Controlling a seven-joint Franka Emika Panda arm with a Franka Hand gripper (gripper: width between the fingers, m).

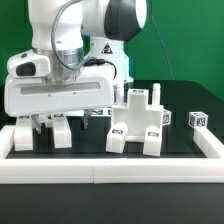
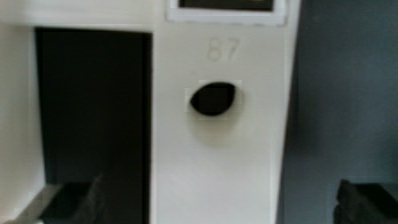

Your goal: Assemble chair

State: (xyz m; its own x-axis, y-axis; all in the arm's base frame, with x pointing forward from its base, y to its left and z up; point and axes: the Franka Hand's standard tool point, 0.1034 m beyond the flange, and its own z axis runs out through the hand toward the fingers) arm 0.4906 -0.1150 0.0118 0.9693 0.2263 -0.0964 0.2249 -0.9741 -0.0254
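- White plastic was the stuff of every part on the black table (image 1: 185, 145); the half-built chair (image 1: 136, 125) was stood at the middle, with a small tagged cube (image 1: 197, 118) well apart toward the exterior view's right
- the pincer (image 2: 217, 205) was held wide open, nothing gripped; a white piece (image 2: 214, 150) with a round hole (image 2: 214, 97) was framed between its fingers (image 2: 68, 200)
- trouble was foreseen: were the jaws closed off-centre, the piece could be tilted or shoved aside; a careless descent could drive it against the table
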